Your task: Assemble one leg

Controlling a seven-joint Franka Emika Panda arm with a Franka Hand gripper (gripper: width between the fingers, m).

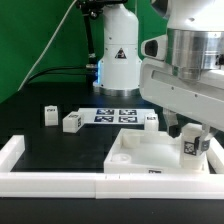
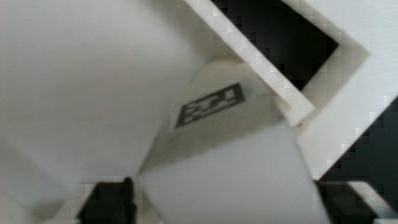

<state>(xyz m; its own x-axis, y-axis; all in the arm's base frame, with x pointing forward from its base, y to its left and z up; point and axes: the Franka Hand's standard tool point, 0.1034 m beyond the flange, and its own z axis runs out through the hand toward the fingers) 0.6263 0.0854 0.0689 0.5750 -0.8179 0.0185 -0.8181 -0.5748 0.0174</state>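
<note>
Open black table (image 1: 60,150) at left centre of the exterior view, two loose legs (image 1: 50,115) (image 1: 72,122) above it, border rails (image 1: 50,183) along the bottom, square slab (image 1: 150,155) lower right

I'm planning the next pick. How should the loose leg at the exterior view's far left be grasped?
Probably from above: the far-left leg stands upright, apart from the others, with its sides free. Pinch two opposite side faces at mid-length.

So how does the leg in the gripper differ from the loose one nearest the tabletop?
The released leg stands upright between the opening gripper fingers, over the tabletop slab. The loose leg lies low on the black table, untouched, just behind the slab in the exterior view. Both are small white blocks with marker tags.
</note>
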